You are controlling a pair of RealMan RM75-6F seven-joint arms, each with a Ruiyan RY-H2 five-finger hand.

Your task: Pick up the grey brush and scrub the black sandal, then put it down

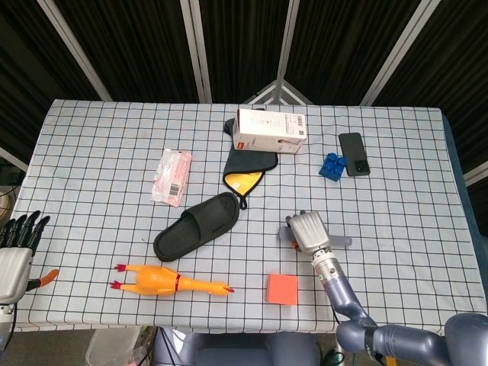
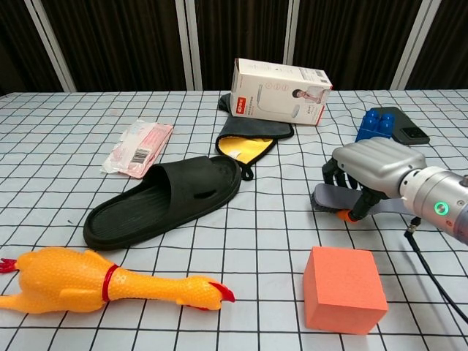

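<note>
Grey brush point(image 2: 338, 198), judged light and rigid with a flat handle best taken mid-length, is at the table point(image 2: 241, 241) right of the black sandal point(image 2: 162, 199), the right robot hand point(image 2: 369, 169) curled over and gripping it; left robot hand point(image 1: 14, 255) idle, fingers apart.

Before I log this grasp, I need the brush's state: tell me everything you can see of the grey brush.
The grey brush is a flat, elongated, plastic-looking piece with a slim handle running out to the right. It lies roughly level at the checked tablecloth, just right of the black sandal and behind the orange block. The right hand covers its middle, fingers curled over the top and thumb beneath. Its dark bristles show at the left end; whether it has lifted off the cloth is unclear.
</note>
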